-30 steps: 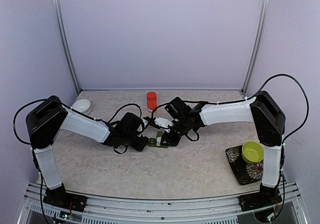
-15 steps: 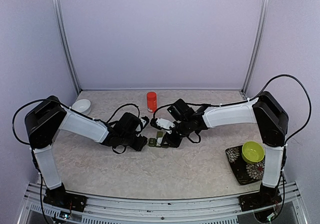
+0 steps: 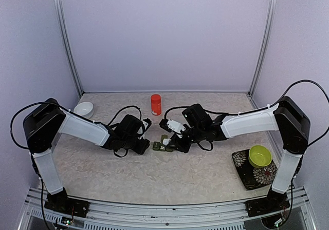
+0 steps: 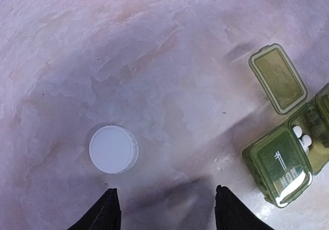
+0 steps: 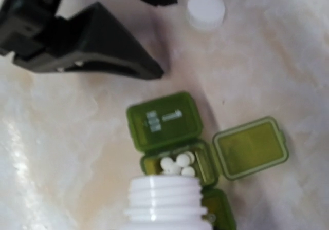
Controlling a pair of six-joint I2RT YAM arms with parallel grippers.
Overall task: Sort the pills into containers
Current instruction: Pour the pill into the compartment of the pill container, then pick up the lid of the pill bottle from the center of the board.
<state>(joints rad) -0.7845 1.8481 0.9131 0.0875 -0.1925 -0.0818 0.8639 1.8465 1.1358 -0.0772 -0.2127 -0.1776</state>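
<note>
Currently, right tool [image 3: 174, 140] grips white bottle [image 5: 164, 199] over pill box [image 5: 163, 121]; left tool [image 4: 167, 210] gapes empty.

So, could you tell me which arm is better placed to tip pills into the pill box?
Right: the right pincer holds the white bottle over the pill box's open compartment; the left pincer hangs open near the cap.
</note>
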